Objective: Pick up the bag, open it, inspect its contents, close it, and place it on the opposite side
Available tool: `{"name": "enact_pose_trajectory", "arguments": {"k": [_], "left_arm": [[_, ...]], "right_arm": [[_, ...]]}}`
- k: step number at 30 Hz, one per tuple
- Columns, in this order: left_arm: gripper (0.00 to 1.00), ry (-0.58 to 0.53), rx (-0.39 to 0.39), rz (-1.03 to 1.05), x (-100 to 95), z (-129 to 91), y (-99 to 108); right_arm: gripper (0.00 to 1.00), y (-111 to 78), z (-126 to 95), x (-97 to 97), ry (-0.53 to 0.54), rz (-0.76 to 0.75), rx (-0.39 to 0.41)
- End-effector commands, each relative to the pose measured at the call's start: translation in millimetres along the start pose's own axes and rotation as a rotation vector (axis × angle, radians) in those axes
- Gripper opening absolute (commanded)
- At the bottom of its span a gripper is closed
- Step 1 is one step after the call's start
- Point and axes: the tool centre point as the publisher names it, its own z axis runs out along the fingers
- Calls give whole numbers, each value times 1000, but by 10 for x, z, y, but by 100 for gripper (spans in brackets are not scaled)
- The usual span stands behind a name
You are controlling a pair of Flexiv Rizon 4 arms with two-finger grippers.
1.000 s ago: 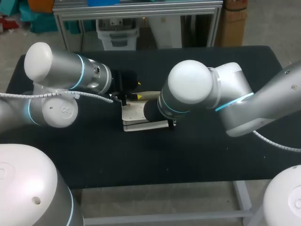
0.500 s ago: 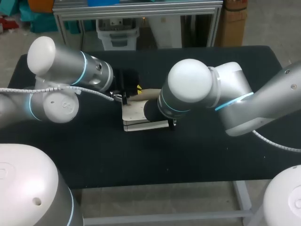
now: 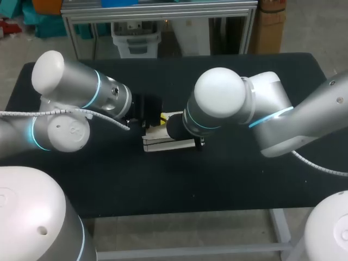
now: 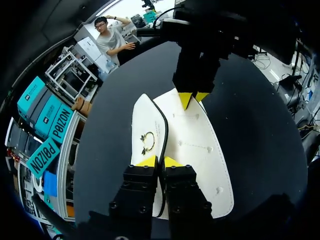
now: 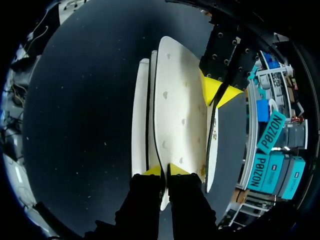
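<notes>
one white bag (image 3: 166, 144) lies near the middle of one black table (image 3: 228, 185), held between two grippers. left gripper (image 4: 161, 161): fingers narrow, pinching the white bag's dark-edged rim. right gripper (image 5: 165, 170): fingers narrow, pinching its opposite end.

A table (image 3: 217, 185) with a flat black top is seen from above. Soft light is spread over it. A pale metal leg (image 3: 280, 225) is seen under its front edge.
</notes>
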Motion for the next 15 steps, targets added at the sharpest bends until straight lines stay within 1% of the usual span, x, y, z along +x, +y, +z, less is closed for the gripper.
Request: {"name": "enact_pose_trajectory", "arguments": {"k": [1, 3, 5, 12, 13, 14, 15], "left_arm": [[0, 47, -2, 12, -23, 157, 75], [0, 71, -20, 26, -7, 229, 92], [0, 79, -27, 48, 3, 252, 96], [0, 63, -27, 80, 19, 177, 108], [13, 53, -22, 85, 20, 151, 109], [28, 42, -19, 86, 21, 126, 106], [37, 31, -13, 84, 16, 101, 101]], "right_arm": [[0, 14, 18, -3, -2, 3, 2], [0, 17, 23, -2, 0, 4, 3], [0, 20, 28, -1, 2, 4, 4], [0, 23, 29, -1, 5, 3, 5], [0, 23, 29, -1, 6, 3, 6], [0, 23, 29, -1, 5, 4, 6], [0, 23, 29, -1, 5, 4, 6]]}}
